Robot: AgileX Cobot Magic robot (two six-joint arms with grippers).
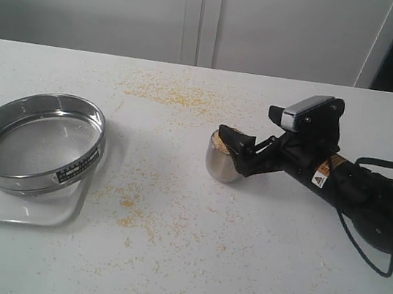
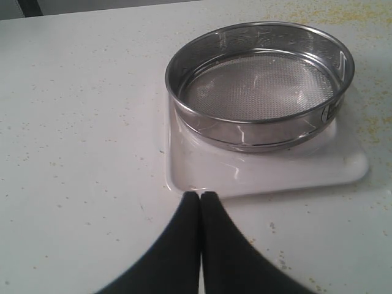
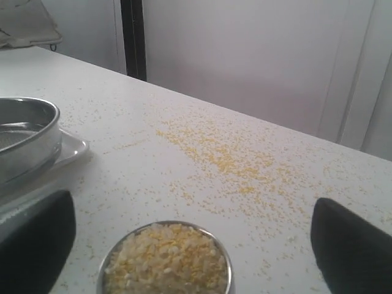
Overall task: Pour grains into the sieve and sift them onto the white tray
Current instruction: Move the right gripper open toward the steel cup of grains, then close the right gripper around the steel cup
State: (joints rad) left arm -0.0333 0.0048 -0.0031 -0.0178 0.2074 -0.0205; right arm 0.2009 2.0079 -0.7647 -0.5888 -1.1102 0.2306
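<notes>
Closest to me, the desk bears the empty sieve on the white tray, the cup stands full of grains just ahead of and below my wide-apart right jaws, left jaws are together by the tray, so pouring and sifting both remain, I judge.

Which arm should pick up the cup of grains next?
Right, probably. The right tool is open just short of the cup of grains; the left tool is shut, over by the white tray.

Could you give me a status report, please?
Left gripper shut, by white tray. Right gripper open, just short of cup of grains. Sieve empty, on tray. Only stray specks between.
</notes>
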